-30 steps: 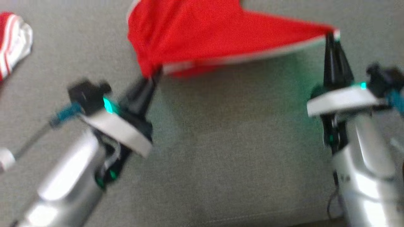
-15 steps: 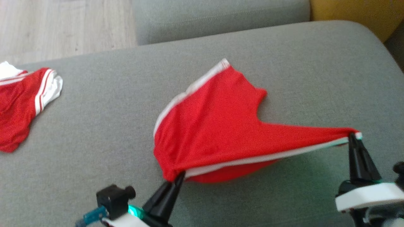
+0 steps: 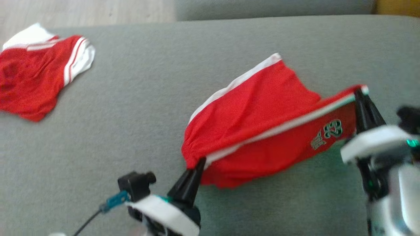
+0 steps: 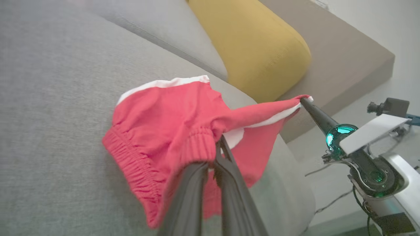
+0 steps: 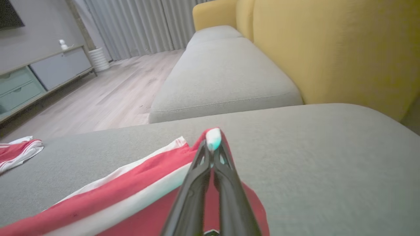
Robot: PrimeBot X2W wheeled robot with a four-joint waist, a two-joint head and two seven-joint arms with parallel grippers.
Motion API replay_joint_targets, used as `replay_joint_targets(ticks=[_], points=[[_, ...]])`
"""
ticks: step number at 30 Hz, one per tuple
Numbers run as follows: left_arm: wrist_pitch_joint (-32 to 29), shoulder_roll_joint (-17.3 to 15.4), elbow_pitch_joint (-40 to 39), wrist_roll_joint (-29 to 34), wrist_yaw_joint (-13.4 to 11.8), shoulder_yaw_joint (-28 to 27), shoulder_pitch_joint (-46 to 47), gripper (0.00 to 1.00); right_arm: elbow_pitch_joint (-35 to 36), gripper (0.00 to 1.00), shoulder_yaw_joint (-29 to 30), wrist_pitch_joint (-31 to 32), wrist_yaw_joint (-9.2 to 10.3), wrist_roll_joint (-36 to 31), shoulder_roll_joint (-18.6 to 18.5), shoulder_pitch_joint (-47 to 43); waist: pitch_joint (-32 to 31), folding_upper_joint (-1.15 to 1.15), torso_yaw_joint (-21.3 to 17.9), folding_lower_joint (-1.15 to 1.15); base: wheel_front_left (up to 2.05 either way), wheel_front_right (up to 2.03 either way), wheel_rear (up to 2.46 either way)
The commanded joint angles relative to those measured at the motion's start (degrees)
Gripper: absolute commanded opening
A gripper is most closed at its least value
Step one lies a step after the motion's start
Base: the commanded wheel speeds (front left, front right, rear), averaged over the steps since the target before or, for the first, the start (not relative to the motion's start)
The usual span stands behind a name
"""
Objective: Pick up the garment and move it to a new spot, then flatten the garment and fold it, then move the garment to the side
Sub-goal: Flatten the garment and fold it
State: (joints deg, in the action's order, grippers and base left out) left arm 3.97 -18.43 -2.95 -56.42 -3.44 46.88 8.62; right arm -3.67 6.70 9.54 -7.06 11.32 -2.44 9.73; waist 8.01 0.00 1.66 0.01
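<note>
From the head, the red garment (image 3: 262, 108), shorts with white trim and a 23 print, hangs stretched between the two pincers over the grey sofa seat (image 3: 137, 124), with its far part lying on the cushion. The left pincer (image 3: 200, 161) is clamped on the bunched waistband corner at lower middle. The right pincer (image 3: 359, 93) grips the opposite corner at the right. A second red-and-white garment (image 3: 36, 75) lies well apart, at the seat's far left edge.

In the left wrist view, the left fingers are nipped narrow on the elastic waistband and the cloth droops onto the seat. A yellow cushion (image 4: 259, 42) sits behind.

In the right wrist view, the right fingers are pressed together on a white-tipped corner. A yellow backrest (image 5: 328, 49) rises to the right. Across the wooden floor (image 5: 108, 91), a low cabinet (image 5: 39, 72) has closed drawers, so their contents are hidden.
</note>
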Motion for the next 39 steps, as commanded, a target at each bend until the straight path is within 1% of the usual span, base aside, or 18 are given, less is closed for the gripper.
replay_joint_targets(ticks=[1, 6, 12, 18, 19, 23, 24, 25, 26, 27, 28, 29, 30, 34, 39], points=[[0.73, 0.85, -0.31, -1.08, 0.41, -2.96, 3.44, 0.00, 0.02, 0.00, -1.99, 0.67, -0.43, -1.03, -0.66, 4.58, 2.38, 0.00, 2.65, -0.01, 0.00, 0.00, 0.00], [-0.17, 5.57, 6.37, -4.30, 1.50, -4.38, 8.31, 0.00, -9.98, 0.00, -3.73, 3.40, -0.43, -2.31, -2.36, 15.53, 4.76, 0.00, 5.63, -0.01, 0.00, 0.00, 0.00], [-1.52, 9.41, 13.37, -5.56, 3.18, -4.99, 14.94, 0.00, -21.01, 0.00, -6.67, 5.95, -0.43, -4.52, -4.88, 26.88, 8.53, 0.00, 8.05, -0.01, 0.00, 0.00, 0.00], [-1.20, 11.55, 18.69, -6.09, 4.30, -6.00, 19.51, 0.00, -30.96, 0.00, -6.96, 5.26, -0.43, -5.61, -5.37, 34.99, 11.64, 0.00, 9.18, -0.01, 0.00, 0.00, 0.00], [-1.20, 11.55, 18.69, -6.09, 4.30, -6.00, 19.51, 0.00, -30.96, 0.00, -6.96, 5.26, -0.43, -5.61, -5.37, 34.99, 11.64, 0.00, 9.18, -0.01, 0.00, 0.00, 0.00], [-0.37, 12.27, 21.09, -6.43, 4.88, -6.44, 20.56, 0.00, -36.51, 0.00, -6.20, 3.19, -0.43, -6.64, -5.17, 37.89, 12.12, 0.00, 9.64, -0.01, 0.00, 0.00, 0.00], [-0.28, 12.38, 21.54, -6.48, 5.06, -6.41, 20.66, 0.00, -37.74, 0.15, -6.04, 2.58, -0.43, -6.85, -5.05, 38.43, 12.08, 0.00, 9.70, -0.01, 0.00, 0.00, 0.00], [-0.23, 12.49, 21.87, -6.53, 5.16, -6.34, 20.69, 0.00, -38.93, 0.43, -5.89, 1.96, -0.43, -6.95, -4.87, 38.87, 11.99, 0.00, 9.75, -0.01, 0.00, 0.00, 0.00], [-0.26, 12.60, 22.15, -6.61, 5.16, -6.26, 20.68, 0.00, -39.98, 1.00, -5.81, 1.17, -0.43, -6.85, -4.63, 39.25, 11.83, 0.00, 9.77, -0.01, 0.00, 0.00, 0.00], [-0.12, 12.66, 22.32, -6.53, 5.06, -6.22, 20.69, 0.10, -41.02, 1.00, -5.79, 0.46, -0.43, -6.75, -4.42, 39.58, 11.64, 0.00, 9.76, -0.01, 0.00, 0.00, 0.00], [0.19, 12.72, 22.35, -6.43, 4.89, -6.27, 20.64, 0.45, -41.99, 1.00, -5.87, -0.18, -0.43, -6.72, -4.25, 39.82, 11.39, 0.00, 9.73, -0.01, 0.00, 0.00, 0.00], [0.38, 12.74, 22.27, -6.35, 4.72, -6.25, 20.49, 0.91, -42.80, 1.00, -6.16, -0.83, -0.43, -6.57, -4.05, 40.01, 11.10, 0.00, 9.64, -0.01, 0.00, 0.00, 0.00], [0.48, 12.66, 22.10, -6.26, 4.58, -6.19, 20.26, 1.00, -43.54, 1.00, -6.37, -1.45, -0.43, -6.22, -3.90, 40.19, 10.79, 0.00, 9.53, -0.01, 0.00, 0.00, 0.00], [1.10, 11.19, 20.80, -4.92, 3.54, -5.64, 18.76, 1.00, -45.89, 1.00, -7.28, -3.71, -0.43, -4.84, -4.29, 40.42, 9.05, 0.00, 8.97, -0.01, 0.00, 0.00, 0.00], [3.37, 6.82, 16.41, -1.78, 0.66, -5.33, 14.47, 1.00, -48.59, 1.00, -9.30, -5.58, -0.43, -1.63, -6.60, 38.62, 5.36, 0.00, 8.48, -0.01, 0.00, 0.00, 0.00]])
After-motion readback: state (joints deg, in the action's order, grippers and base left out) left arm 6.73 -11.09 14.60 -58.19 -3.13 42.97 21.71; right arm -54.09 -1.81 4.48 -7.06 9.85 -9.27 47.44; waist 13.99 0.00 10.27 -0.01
